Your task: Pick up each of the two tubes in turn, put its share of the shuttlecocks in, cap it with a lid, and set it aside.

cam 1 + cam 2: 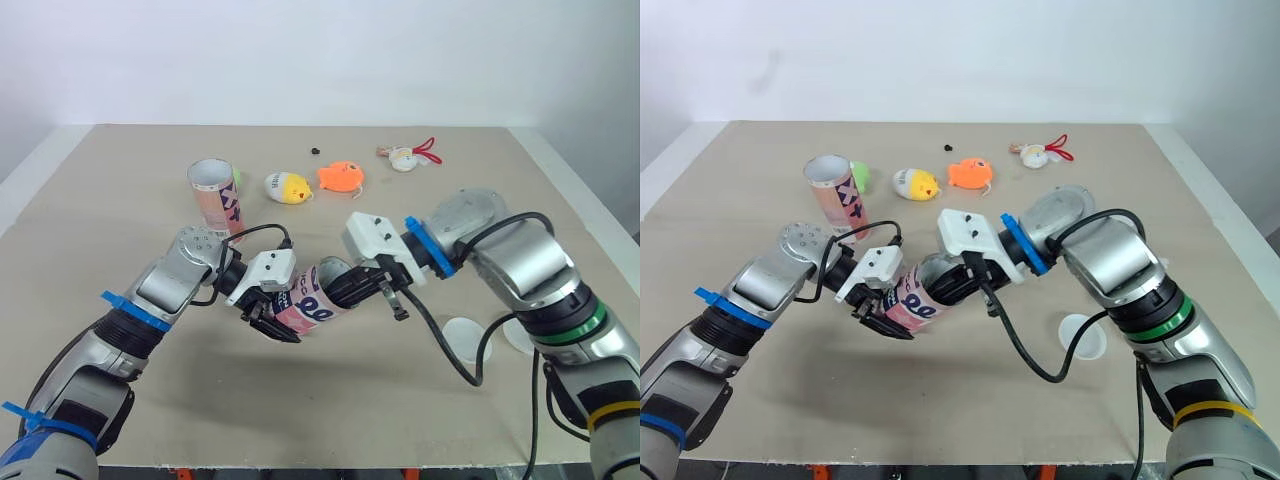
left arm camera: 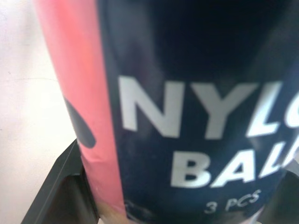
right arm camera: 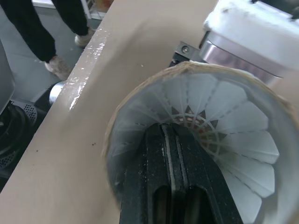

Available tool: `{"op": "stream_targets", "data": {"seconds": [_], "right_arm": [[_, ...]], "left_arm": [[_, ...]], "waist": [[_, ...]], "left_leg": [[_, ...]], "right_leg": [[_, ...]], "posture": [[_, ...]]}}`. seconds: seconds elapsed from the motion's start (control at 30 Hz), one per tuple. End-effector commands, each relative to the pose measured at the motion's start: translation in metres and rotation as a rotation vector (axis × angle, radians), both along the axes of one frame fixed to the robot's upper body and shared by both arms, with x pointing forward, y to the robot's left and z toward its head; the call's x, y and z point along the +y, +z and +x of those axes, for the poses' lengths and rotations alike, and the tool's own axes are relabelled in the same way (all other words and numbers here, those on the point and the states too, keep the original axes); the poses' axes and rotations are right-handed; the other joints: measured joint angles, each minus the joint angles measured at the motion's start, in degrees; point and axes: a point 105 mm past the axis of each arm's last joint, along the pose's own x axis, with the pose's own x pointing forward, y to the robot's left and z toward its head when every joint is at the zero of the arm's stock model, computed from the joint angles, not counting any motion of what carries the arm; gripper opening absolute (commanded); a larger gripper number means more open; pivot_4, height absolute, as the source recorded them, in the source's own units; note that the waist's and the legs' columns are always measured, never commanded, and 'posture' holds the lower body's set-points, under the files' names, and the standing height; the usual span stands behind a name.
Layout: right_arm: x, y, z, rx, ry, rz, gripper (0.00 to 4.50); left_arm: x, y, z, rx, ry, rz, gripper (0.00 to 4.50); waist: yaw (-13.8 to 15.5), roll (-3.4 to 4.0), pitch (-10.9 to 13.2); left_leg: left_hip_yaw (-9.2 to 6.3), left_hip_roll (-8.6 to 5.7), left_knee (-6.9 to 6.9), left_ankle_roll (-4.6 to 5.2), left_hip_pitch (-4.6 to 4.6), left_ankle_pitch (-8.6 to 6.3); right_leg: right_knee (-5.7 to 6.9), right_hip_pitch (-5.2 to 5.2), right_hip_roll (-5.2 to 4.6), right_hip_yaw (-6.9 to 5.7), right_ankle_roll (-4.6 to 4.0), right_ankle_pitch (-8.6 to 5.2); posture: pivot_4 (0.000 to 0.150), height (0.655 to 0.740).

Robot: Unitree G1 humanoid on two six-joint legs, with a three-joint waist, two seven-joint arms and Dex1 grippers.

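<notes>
— Stage?
— First pink-and-navy cardboard tube (image 1: 318, 300) pinched in left gripper (image 1: 268, 318), tilted; second upright tube (image 1: 214, 197) beyond it, untouched.
— Remaining?
— Capping: round white plastic lids (image 1: 463, 333) to the right of right gripper (image 3: 174, 130), unused. Its fingers (image 3: 156, 177), pressed together, inside held tube against white feathered shuttlecock (image 3: 233, 140).

place: test lab | plain white wall (image 1: 320, 60) | beige work table (image 1: 330, 400) | person's legs (image 3: 32, 28) on grey floor (image 3: 28, 86)
</notes>
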Motion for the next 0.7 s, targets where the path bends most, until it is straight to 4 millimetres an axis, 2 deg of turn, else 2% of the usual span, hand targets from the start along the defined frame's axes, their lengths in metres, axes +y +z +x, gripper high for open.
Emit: {"op": "stream_targets", "data": {"seconds": [0.03,0.23,0.47,0.63,0.7], "right_arm": [[0.016,0.0,-0.003,-0.006,0.052,0.001,0.05],[0.026,0.0,-0.004,0.01,0.068,0.011,0.05],[0.026,-0.003,-0.007,0.027,0.061,0.017,0.05],[0.008,0.023,0.003,0.009,-0.005,0.071,0.05],[0.0,0.033,0.0,0.028,-0.005,0.096,0.05]], "left_arm": [[-0.005,0.006,-0.002,-0.021,-0.023,-0.015,3.24],[-0.005,0.005,-0.002,-0.016,-0.014,-0.02,3.24],[-0.006,0.006,-0.002,-0.015,-0.012,-0.025,3.24],[-0.007,0.007,-0.001,-0.015,-0.013,-0.03,3.24],[-0.007,0.006,-0.001,-0.015,-0.014,-0.031,3.24]], "waist": [[0.0,0.0,0.0],[-0.01,0.0,0.0],[-0.02,0.0,0.0],[-0.01,0.0,0.0],[0.06,-0.02,0.02]], "left_leg": [[0.0,0.01,0.03,0.0,0.01,0.0],[-0.02,-0.01,0.22,0.0,0.03,0.0],[-0.05,0.04,0.24,0.0,0.17,0.0],[-0.05,0.04,0.24,0.0,0.18,0.0],[-0.07,0.02,0.25,0.0,0.14,0.0]], "right_leg": [[0.05,0.0,0.01,0.0,-0.01,-0.01],[0.38,0.0,0.0,-0.01,-0.09,-0.08],[0.61,0.0,0.09,-0.01,-0.18,-0.16],[0.62,0.01,0.09,-0.01,-0.19,-0.16],[0.62,0.01,0.06,-0.02,-0.19,-0.16]], "posture": [[0.15,0.74],[0.15,0.74],[0.15,0.74],[0.15,0.74],[0.15,0.74]]}}
